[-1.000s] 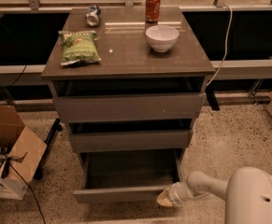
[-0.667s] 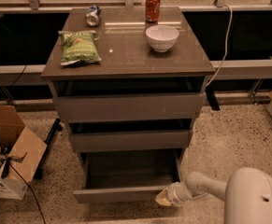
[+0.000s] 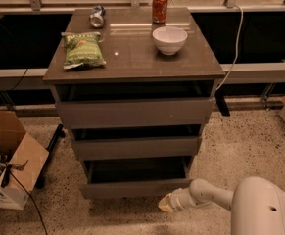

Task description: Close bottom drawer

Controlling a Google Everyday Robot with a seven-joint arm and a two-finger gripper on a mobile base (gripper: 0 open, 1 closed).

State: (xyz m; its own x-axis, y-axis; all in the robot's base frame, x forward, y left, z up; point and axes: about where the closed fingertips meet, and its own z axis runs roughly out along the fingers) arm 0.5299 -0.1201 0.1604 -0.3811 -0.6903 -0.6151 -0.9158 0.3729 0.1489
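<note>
The flat grey-brown bottom drawer (image 3: pixel 132 188) stands partly open, its inside in shadow. The cream gripper (image 3: pixel 167 204) sits by its right front corner, grip state unclear.

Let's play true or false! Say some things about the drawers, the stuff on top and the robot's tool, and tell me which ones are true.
1. The bottom drawer is shut all the way. False: it sticks out, and its inside shows.
2. The tool is down low, by the bottom drawer's front right corner. True.
3. The white bowl sits on the cabinet top. True.
4. The red can is lying on its side. False: it stands upright, behind the bowl.
5. The green chip bag is inside the top drawer. False: it lies on the cabinet top.
</note>
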